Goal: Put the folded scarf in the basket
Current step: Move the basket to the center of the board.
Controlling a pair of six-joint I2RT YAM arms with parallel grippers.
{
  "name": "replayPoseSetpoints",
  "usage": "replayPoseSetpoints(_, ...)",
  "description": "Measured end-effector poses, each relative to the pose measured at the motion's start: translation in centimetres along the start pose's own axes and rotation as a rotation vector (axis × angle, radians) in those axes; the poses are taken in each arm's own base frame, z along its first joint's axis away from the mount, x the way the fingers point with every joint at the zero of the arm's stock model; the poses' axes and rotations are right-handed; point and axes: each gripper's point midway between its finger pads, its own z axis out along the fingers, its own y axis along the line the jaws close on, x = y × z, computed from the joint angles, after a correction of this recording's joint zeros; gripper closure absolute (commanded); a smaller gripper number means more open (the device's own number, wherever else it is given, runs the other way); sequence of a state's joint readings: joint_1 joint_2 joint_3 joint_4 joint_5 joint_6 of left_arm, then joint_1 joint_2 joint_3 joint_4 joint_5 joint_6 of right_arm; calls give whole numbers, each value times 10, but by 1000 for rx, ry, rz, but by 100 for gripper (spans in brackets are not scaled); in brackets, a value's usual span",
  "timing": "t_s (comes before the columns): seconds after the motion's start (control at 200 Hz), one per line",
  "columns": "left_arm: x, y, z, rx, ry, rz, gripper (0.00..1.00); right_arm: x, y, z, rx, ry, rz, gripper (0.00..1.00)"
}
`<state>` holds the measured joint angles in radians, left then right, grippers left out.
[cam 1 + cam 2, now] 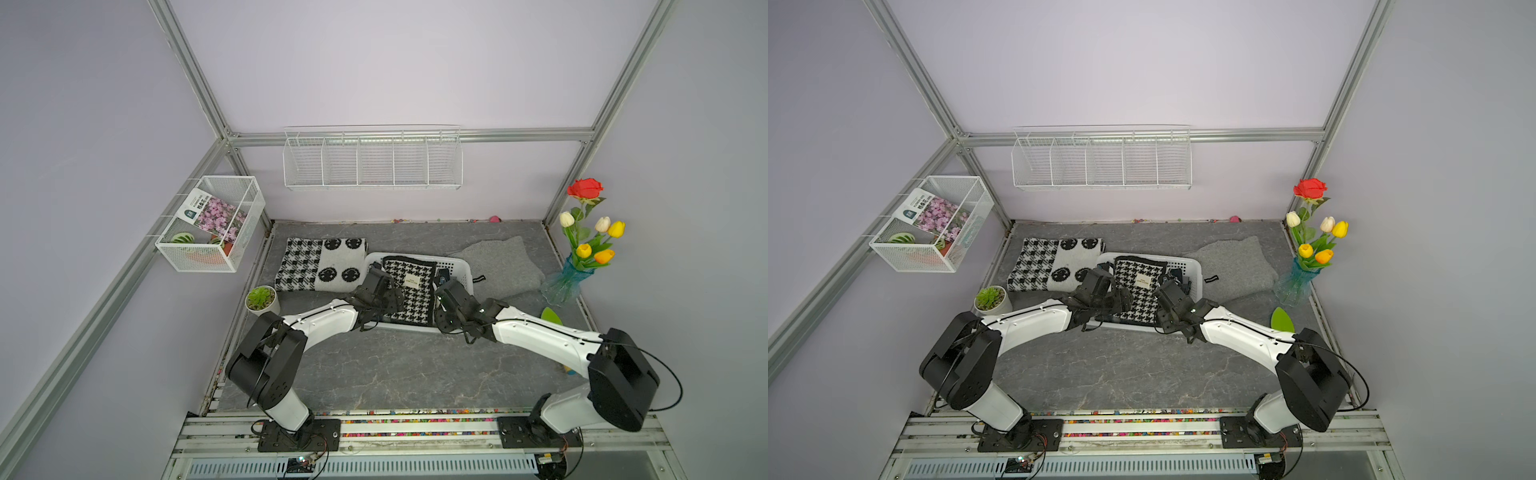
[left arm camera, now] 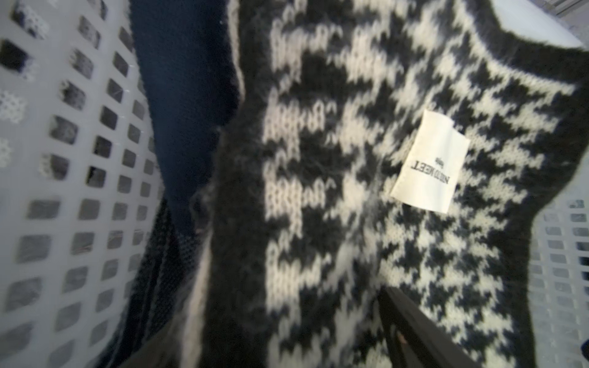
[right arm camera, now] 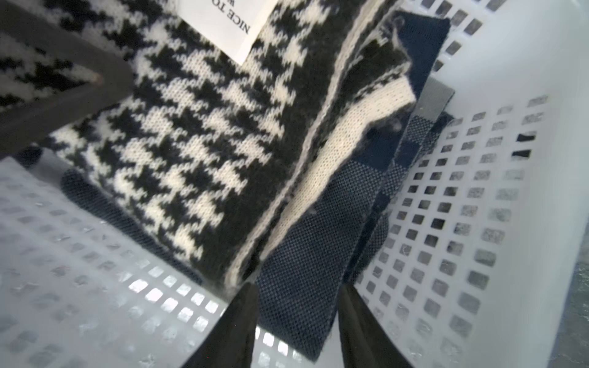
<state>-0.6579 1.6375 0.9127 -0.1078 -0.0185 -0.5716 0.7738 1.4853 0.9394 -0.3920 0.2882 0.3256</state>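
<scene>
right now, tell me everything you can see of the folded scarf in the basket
The folded scarf is a fuzzy black-and-white houndstooth knit with a dark border and a white sewn label facing up. It lies flat, folded in layers, inside the basket, resting on a dark blue cloth. The left tool and right tool flank it, both open, neither gripping it.

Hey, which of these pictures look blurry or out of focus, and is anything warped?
Left wrist view: soft throughout, scarf and basket wall smeared; right wrist view: the scarf's knit is crisp, the right tool blurs at the picture edge; both top views: sharp, evenly lit, no glare, but the frame posts splay outward from wide-angle distortion.
</scene>
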Motion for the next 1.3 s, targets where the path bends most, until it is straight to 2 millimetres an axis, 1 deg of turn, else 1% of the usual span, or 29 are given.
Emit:
replayPoseSetpoints(0.11,2,-6,1,31,16,-2,24,0,4,0,-15,-2,-3,54)
replayPoseSetpoints(0.185,4,-11,1,53,26,-5,24,0,10,-2,-33,-6,-11,53)
replayPoseSetpoints(0.245,7,-14,0,59,31,3,23,0,14,-9,-31,-14,-27,53)
replayPoseSetpoints(0.315,17,-17,-7,72,24,20,22,1,20,-25,-15,-47,-60,52)
replayPoseSetpoints(0.415,37,-17,-30,102,19,44,22,3,37,-58,-54,-126,-111,51)
replayPoseSetpoints(0.48,44,-17,-44,115,4,53,22,3,40,-71,-69,-181,-113,51)
replayPoseSetpoints(0.53,43,-16,-53,119,-12,57,22,4,33,-73,-46,-199,-107,51)
replayPoseSetpoints(0.6,37,-16,-61,118,-47,56,22,6,23,-71,7,-192,-107,51)
replayPoseSetpoints(0.75,32,-14,-72,121,-89,52,21,7,6,-74,79,-209,-95,49)
replayPoseSetpoints(0.805,31,-12,-76,115,-103,53,21,6,-6,-76,88,-220,-60,49)
replayPoseSetpoints(0.91,26,-9,-85,108,-140,49,21,6,-38,-77,132,-231,33,47)
replayPoseSetpoints(0.97,24,-7,-92,109,-164,46,21,7,-48,-75,153,-228,61,46)
replayPoseSetpoints(1.059,24,-2,-101,106,-195,45,21,10,-56,-70,160,-215,88,45)
replayPoseSetpoints(1.164,24,3,-104,93,-212,52,20,15,-61,-59,146,-183,123,45)
replayPoseSetpoints(1.304,23,4,-104,85,-215,54,22,22,-58,-42,108,-126,147,50)
